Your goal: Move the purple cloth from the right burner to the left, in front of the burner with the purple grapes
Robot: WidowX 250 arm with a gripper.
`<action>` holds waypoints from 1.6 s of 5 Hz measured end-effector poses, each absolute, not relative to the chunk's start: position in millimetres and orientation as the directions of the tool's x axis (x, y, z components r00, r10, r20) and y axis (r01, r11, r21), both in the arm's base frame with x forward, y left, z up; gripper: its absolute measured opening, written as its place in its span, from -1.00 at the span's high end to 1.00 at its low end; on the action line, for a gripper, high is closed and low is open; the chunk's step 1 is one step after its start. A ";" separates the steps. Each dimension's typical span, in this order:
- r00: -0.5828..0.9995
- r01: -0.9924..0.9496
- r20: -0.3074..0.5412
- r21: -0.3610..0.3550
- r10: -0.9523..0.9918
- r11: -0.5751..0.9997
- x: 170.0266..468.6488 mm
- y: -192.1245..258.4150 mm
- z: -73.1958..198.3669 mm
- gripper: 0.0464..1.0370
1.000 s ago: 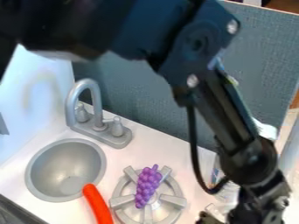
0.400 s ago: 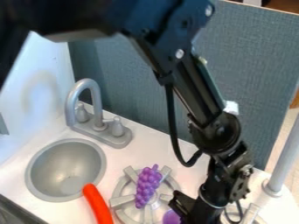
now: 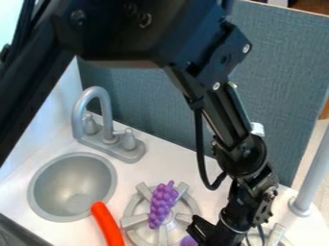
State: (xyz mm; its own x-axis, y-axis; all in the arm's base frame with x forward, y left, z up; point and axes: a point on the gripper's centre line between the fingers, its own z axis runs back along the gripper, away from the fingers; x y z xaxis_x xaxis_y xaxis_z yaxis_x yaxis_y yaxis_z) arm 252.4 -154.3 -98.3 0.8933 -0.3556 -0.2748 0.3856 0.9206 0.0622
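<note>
The gripper point(image 3: 212, 233) hangs at the bottom edge of the camera view, just right of the round stove burner point(image 3: 133, 220). It is shut on a rounded purple object point(image 3: 188, 241), of which only the upper part shows beside the gripper's left side. A bunch of purple toy grapes point(image 3: 162, 204) lies across the burner, a short way up and left of the gripper and apart from it. An orange-red curved object point(image 3: 107, 224) reaches from the bottom edge to the sink's lower right rim.
At the left is a round grey sink point(image 3: 40, 168) with a grey faucet point(image 3: 96, 98) behind it. A grey pole point(image 3: 313, 175) stands on the counter at the right. A blue-grey panel point(image 3: 154, 103) rises behind the counter.
The gripper has come left toward the burner from the lower right, then shifted slightly down. The rounded purple object has come into view with it. The grapes have stayed still.
</note>
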 end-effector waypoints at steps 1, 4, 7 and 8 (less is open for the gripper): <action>0.885 0.406 -0.263 0.032 -0.385 0.913 252.3 -157.6 -99.1 0.91; 0.894 0.397 -0.220 -0.019 -0.391 0.918 237.0 -146.9 -104.7 0.10; 0.945 0.325 -0.059 0.049 -0.322 0.944 238.1 -139.3 -47.6 -0.95; 0.977 0.206 -0.069 0.040 -0.203 0.978 228.4 -103.6 -33.8 -0.95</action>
State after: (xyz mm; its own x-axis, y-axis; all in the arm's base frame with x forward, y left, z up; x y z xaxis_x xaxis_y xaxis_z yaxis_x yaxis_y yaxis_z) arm 228.4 -103.6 -33.8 0.9767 -0.2030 -0.0690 0.2061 0.9777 0.0397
